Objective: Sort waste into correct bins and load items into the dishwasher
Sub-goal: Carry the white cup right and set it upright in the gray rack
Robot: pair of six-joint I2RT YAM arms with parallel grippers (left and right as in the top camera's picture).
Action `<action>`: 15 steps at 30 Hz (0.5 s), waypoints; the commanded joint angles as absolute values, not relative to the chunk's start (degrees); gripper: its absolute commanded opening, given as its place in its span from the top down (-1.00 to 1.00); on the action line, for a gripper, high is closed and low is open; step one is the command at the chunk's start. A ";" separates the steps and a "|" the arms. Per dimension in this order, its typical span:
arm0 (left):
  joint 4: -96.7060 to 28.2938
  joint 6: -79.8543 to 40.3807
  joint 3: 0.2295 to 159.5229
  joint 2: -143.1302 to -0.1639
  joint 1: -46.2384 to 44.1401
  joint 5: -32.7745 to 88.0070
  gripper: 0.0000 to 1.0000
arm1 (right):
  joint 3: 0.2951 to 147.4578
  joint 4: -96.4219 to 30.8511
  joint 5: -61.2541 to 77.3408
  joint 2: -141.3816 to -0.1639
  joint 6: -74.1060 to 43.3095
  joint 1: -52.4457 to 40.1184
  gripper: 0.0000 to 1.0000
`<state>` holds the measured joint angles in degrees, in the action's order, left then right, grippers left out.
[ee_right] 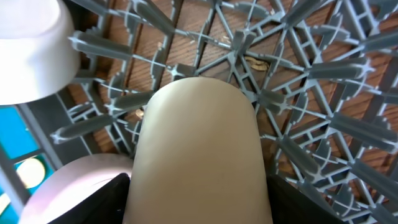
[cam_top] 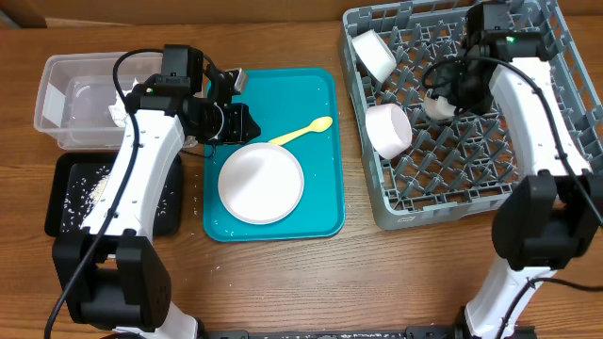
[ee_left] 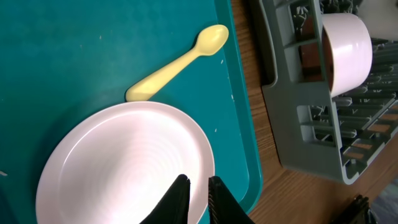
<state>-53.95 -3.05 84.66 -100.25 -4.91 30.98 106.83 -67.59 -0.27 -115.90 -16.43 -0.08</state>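
We read the next pick as the right arm's. The left arm's end effector (ee_left: 198,194) hangs clenched and empty over the teal rectangular plastic serving tray (cam_top: 320,202), with only a sliver of gap between the fingertips. It sits just over the far-left rim of the white round plate (cam_top: 261,184), which spreads away to the near right. The pale yellow plastic spoon (cam_top: 301,132) lies to the right of that end effector. Its long axis runs diagonally, handle end near-left at the plate's rim and bowl end far-right. The right arm is well apart, its end effector (cam_top: 441,102) down in the large square grey plastic dish rack (cam_top: 452,179). As far as we can judge, it is grasping the small white cup (ee_right: 199,137), to the right of two white bowls (cam_top: 388,130) already loaded. The cup fills the lower middle of the right wrist view and hides what is beneath it, so we cannot tell whether it rests on the pegs. We cannot tell either whether the spoon's handle touches the plate or slips under it. The left wrist view also cuts off the plate's near edge.
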 commanded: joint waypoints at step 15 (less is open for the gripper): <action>-52.93 -3.44 84.36 -99.11 -5.28 30.02 0.46 | 124.22 -73.60 4.93 -118.63 -16.08 -0.14 -1.00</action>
